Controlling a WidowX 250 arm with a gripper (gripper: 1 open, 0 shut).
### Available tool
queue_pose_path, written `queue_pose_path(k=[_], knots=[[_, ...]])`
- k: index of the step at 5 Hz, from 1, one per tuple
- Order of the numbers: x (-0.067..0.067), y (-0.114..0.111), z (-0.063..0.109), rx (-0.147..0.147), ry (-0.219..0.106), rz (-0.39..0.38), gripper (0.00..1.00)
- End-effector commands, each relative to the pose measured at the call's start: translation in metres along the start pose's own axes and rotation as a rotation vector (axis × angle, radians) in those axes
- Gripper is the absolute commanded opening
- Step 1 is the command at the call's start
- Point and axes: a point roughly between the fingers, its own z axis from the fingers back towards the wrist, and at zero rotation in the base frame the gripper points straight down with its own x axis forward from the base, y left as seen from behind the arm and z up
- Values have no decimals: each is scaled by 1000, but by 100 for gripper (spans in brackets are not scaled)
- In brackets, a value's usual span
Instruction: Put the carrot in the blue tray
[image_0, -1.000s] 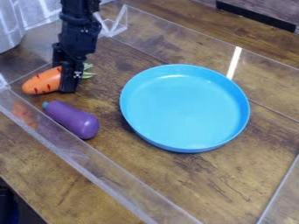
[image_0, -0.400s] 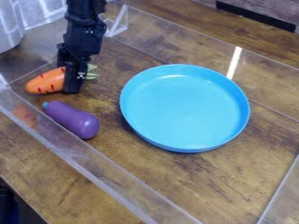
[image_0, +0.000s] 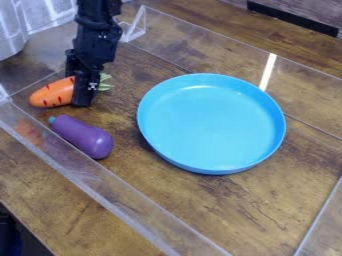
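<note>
The orange carrot (image_0: 51, 95) lies on the wooden table at the left, its thick end pointing right. My black gripper (image_0: 84, 90) comes straight down onto that right end and is shut on the carrot there; the leafy top sticks out just to the right of the fingers. The blue tray (image_0: 211, 122), round with a shallow rim, sits to the right of the gripper with nothing in it.
A purple eggplant (image_0: 82, 136) lies just in front of the carrot. A clear plastic wall (image_0: 120, 195) runs along the front and left of the work area. A grey object (image_0: 11, 35) stands at the far left edge.
The gripper and arm have shifted slightly to the right, and the carrot has shifted a little with them. The tray and eggplant have not moved.
</note>
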Motion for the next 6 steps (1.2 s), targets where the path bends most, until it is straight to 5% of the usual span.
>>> queue_pose_path(k=[1,3,5,6], knots=[[9,3,17,49,-28,-18,0],[1,8,63,92,-37,11,0],[-6,12,64,74,-66,46,0],[-8,11,59,52,-77,60,100]])
